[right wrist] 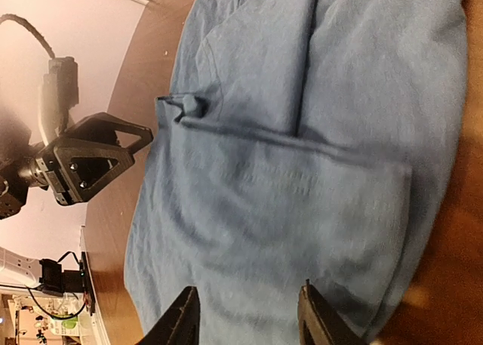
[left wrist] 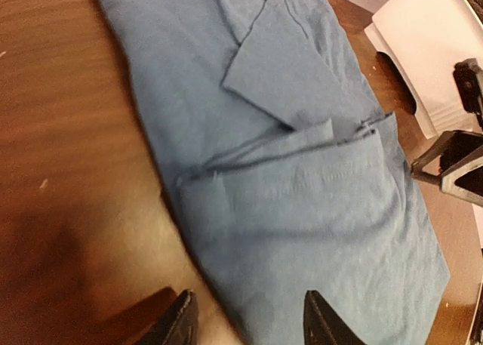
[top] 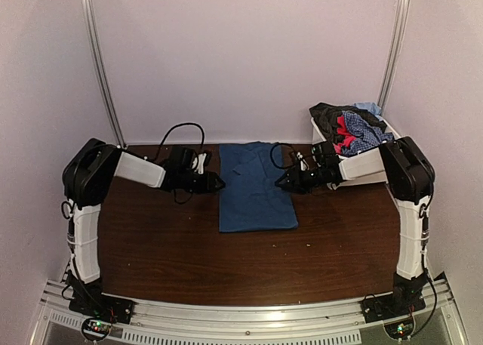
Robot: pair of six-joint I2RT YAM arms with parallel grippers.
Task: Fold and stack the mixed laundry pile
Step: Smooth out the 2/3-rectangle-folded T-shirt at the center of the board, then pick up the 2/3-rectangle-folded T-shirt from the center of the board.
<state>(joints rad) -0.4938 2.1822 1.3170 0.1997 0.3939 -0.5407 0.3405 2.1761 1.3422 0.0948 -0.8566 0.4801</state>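
Facing each other across a folded dark-blue T-shirt [top: 256, 194] on the desk [top: 166, 247]: left tool [top: 217, 183] and right tool [top: 281, 183], both with jaws apart

From the left, the left tool sits low at the shirt's left edge, towards its far end, pointing right; in the left wrist view its two fingers [left wrist: 179, 324] stand spread above that edge with nothing clamped between them. The T-shirt lies flat in the middle of the brown desk as a long rectangle, a sleeve turned in over its body and a crosswise fold showing. The right tool meets it from the shirt's right edge, its fingers [right wrist: 181, 318] likewise spread over the cloth and gripping nothing. Behind the right arm, at the desk's far right corner, a white bin [top: 362, 165] holds the laundry pile [top: 351, 126]: black, red, blue-checked and light-blue garments heaped above its rim
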